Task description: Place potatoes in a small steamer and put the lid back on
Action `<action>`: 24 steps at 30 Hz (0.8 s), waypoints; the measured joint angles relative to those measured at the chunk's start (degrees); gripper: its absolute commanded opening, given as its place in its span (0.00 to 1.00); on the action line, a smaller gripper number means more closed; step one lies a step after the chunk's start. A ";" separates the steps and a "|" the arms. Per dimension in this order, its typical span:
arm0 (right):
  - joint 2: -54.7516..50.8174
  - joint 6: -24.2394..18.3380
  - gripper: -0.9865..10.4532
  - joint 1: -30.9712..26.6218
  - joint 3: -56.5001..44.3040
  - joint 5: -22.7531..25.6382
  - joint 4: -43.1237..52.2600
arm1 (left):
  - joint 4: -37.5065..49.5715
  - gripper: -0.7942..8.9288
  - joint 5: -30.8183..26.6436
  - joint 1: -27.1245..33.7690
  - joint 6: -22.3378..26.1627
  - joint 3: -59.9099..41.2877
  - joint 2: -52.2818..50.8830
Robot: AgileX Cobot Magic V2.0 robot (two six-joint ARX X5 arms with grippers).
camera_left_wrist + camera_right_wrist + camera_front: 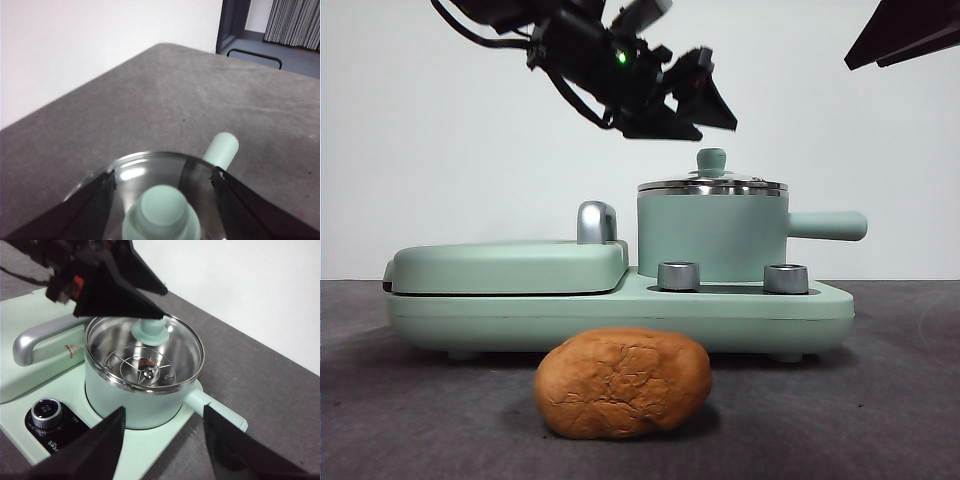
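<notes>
The orange-brown potato (623,383) lies on the grey table in front of the appliance. The mint-green steamer pot (712,238) stands on the appliance's right side, its side handle (828,226) pointing right. The glass lid (712,186) sits on the pot with its knob (711,160) up. My left gripper (710,125) hangs open just above the knob; in the left wrist view (163,171) its jaws stand either side of the knob (162,212). My right gripper (164,409) is open and empty, raised off to the side of the pot (140,407); it shows as a dark tip (905,35) at the top right.
The flat mint-green hinged grill plate (510,265) with a steel handle (595,222) fills the appliance's left half. Two steel dials (679,276) (786,278) sit on the base in front of the pot. A steel rack (145,371) shows through the lid.
</notes>
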 measured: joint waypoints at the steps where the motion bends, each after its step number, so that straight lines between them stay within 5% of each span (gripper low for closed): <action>1: 0.00 0.00 0.30 0.00 0.00 0.00 0.00 | -0.02 0.40 0.00 0.00 0.02 0.00 0.28; 16: 0.00 0.00 0.30 0.00 0.00 0.00 0.00 | -0.33 0.38 0.00 -0.02 0.00 0.07 3.19; 24: 0.00 0.00 0.30 0.00 0.00 0.00 -0.02 | 0.39 0.09 -0.02 -0.17 0.37 0.09 3.32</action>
